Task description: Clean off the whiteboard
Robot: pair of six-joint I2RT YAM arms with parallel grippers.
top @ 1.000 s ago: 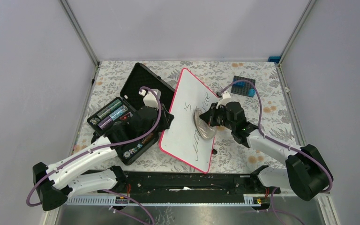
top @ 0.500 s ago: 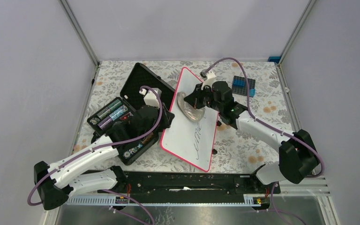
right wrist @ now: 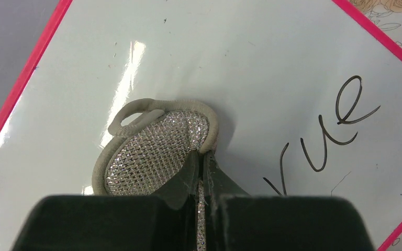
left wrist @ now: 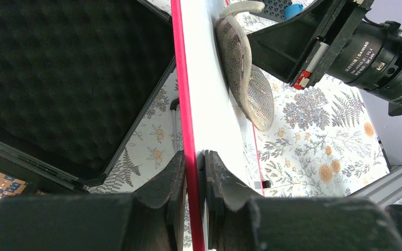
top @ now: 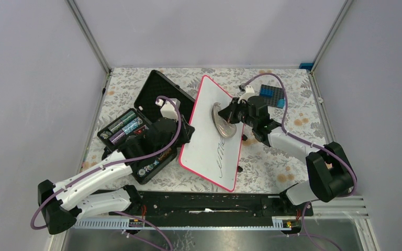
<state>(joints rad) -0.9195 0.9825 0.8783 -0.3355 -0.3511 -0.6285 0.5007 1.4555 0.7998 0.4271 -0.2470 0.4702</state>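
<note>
The whiteboard [top: 209,141], white with a thin red-pink rim, stands tilted on its edge in the middle of the table. My left gripper [top: 184,137] is shut on its left rim [left wrist: 188,130]. My right gripper [top: 232,116] is shut on a grey mesh scrubbing pad [top: 222,123] and presses it flat against the board's upper half [right wrist: 152,146]. The pad also shows in the left wrist view [left wrist: 243,73]. Black handwriting [right wrist: 324,141] remains on the board beside and below the pad. The top of the board is blank.
An open black foam-lined case [top: 136,130] with batteries lies left of the board, under my left arm. A blue and black block [top: 272,95] sits at the back right. Grey walls close the table's back and sides.
My right gripper swept the pad from the board's middle up to its top left, then back down and right. The writing on the upper part of the board is gone. The left arm stayed still.
</note>
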